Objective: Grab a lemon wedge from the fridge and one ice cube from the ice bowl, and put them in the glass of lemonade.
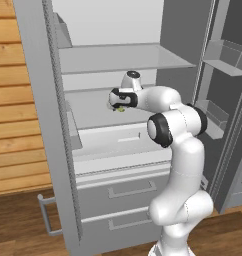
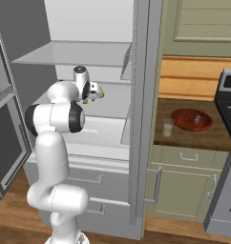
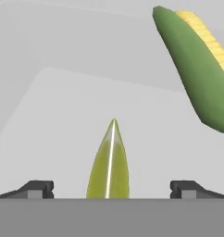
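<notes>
Pincer: gripper [image 3: 112,187] reaches into the open fridge [image 1: 43,125] at middle-shelf height, jaws spread wide apart — nothing held.
Lemon wedge: lemon wedge [image 3: 109,162] lies on the shelf midway between the two fingertips [image 3: 37,189], pointed tip aimed away from the hand; touching neither pad as far as I can tell.
Why so: jaws look set to straddle the sliver, so one closing should catch its flanks.
Neighbour: ear of corn [image 3: 197,65] lies ahead and off to one side of the pincer, apart from the wedge — likely clear of the closing.
Drop-off: glass of lemonade [image 2: 168,127] and ice bowl [image 2: 191,119] sit on the counter, well away from the pincer, beyond the fridge's side wall.
Stage: first pick not yet made; ice untouched.
</notes>
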